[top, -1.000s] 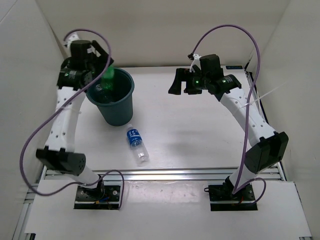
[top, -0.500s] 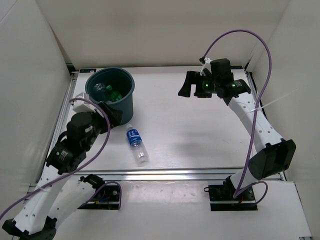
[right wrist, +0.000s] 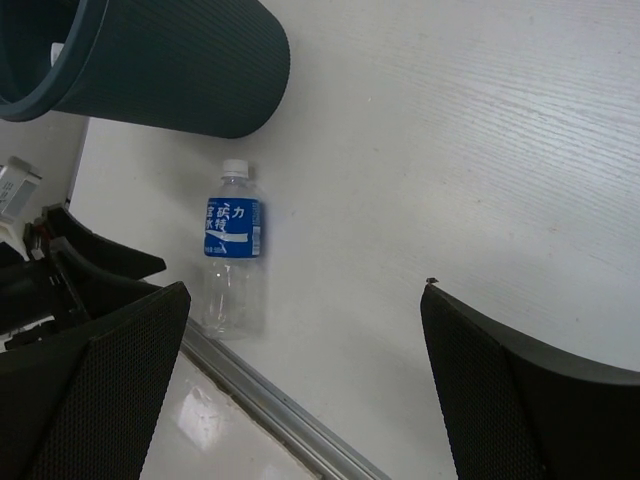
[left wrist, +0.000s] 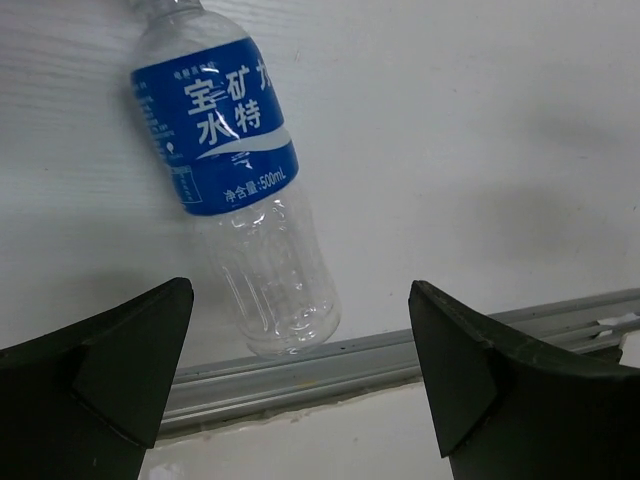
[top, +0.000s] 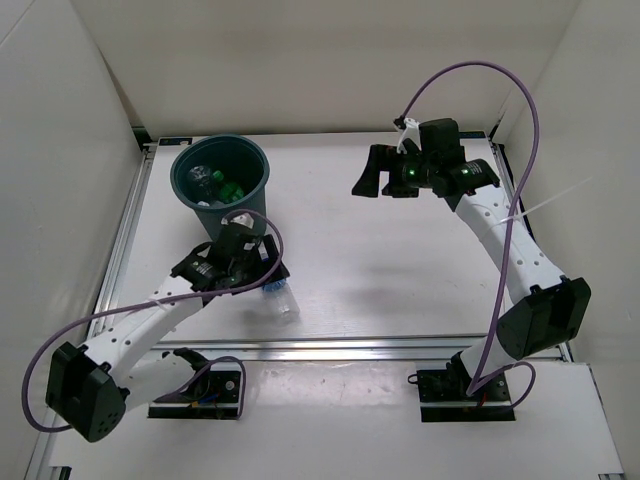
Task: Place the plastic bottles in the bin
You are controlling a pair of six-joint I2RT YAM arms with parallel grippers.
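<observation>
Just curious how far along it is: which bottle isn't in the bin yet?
The clear blue-labelled bottle, lying on its side on the table under the open left claw; the green bottle is already inside the bin.

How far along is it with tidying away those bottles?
Done: a green bottle and at least one clear bottle lie inside the bin.
In hand: the left arm's fingers hover open above the blue-labelled bottle, which lies on the table; they are not gripping it.
Left: grasp that bottle and drop it in.
The right arm's fingers hang open and empty.
</observation>
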